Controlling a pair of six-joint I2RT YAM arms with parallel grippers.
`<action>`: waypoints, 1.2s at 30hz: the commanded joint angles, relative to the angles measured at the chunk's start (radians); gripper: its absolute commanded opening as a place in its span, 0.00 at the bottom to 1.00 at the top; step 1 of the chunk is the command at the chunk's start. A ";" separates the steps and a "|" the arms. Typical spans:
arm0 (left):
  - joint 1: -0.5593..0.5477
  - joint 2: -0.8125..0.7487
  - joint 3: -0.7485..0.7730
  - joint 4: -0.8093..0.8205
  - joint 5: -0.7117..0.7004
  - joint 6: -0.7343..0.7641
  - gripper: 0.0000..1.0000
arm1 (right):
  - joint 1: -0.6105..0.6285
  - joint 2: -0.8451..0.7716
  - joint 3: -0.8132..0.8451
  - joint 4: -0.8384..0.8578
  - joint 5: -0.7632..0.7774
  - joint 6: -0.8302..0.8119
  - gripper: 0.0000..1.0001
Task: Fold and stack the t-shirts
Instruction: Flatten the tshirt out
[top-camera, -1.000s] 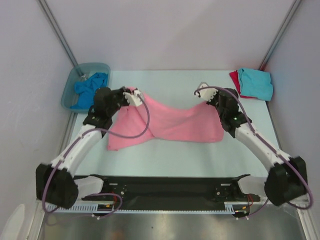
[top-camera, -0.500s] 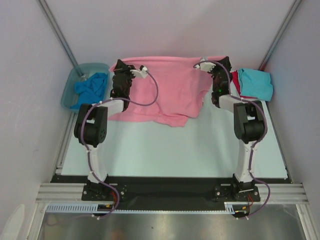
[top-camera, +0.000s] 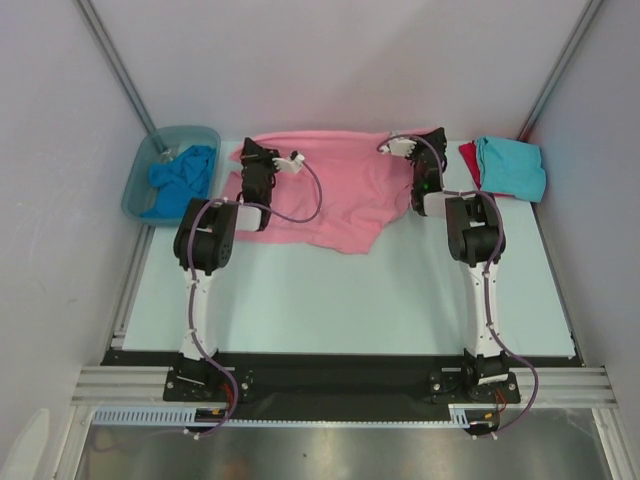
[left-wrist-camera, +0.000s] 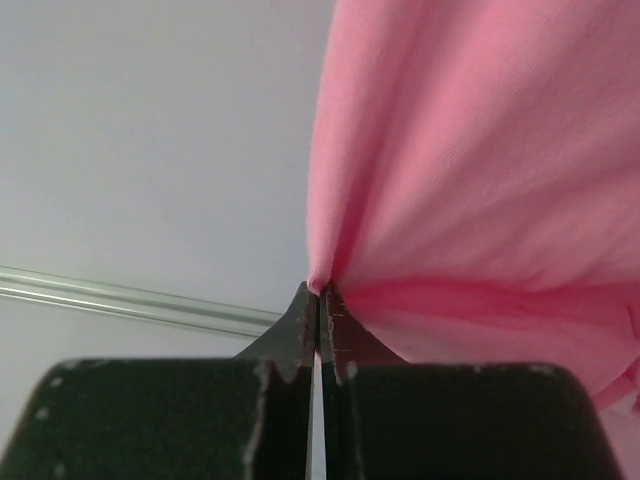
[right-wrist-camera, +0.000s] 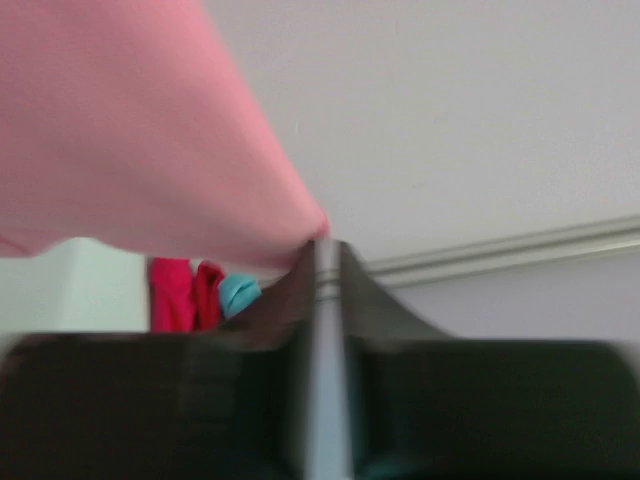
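Note:
A large pink t-shirt (top-camera: 345, 185) hangs stretched between my two grippers at the back of the table, and its lower part trails onto the tabletop. My left gripper (top-camera: 250, 150) is shut on the shirt's left top corner; in the left wrist view the jaws (left-wrist-camera: 320, 290) pinch a pink fold (left-wrist-camera: 480, 180). My right gripper (top-camera: 432, 138) holds the right top corner, with the pink cloth (right-wrist-camera: 130, 130) meeting its closed tips (right-wrist-camera: 327, 245). A folded turquoise t-shirt (top-camera: 512, 168) lies on a red t-shirt (top-camera: 467, 158) at the back right. A blue t-shirt (top-camera: 180, 178) sits crumpled in the tub.
The translucent grey-blue tub (top-camera: 205, 133) stands at the back left corner. White walls close in behind and on both sides, with metal frame bars (top-camera: 120, 75) in the corners. The right wrist view shows the red (right-wrist-camera: 180, 295) and turquoise (right-wrist-camera: 240, 292) stack below the shirt.
Both arms have lifted the pink t-shirt off the middle of the table and carried it to the back. Since half a second ago they have dropped slightly, and the shirt lies more on the table.

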 joint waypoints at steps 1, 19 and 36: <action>-0.004 0.064 0.076 0.110 -0.074 0.092 0.00 | -0.001 0.056 0.115 0.073 0.056 -0.047 0.29; -0.005 -0.391 -0.177 -0.171 -0.118 -0.035 1.00 | 0.150 -0.619 -0.002 -1.315 -0.128 0.507 0.93; -0.039 -0.565 -0.192 -0.737 -0.154 -0.151 1.00 | 0.248 -0.744 -0.010 -1.800 -0.328 0.484 0.88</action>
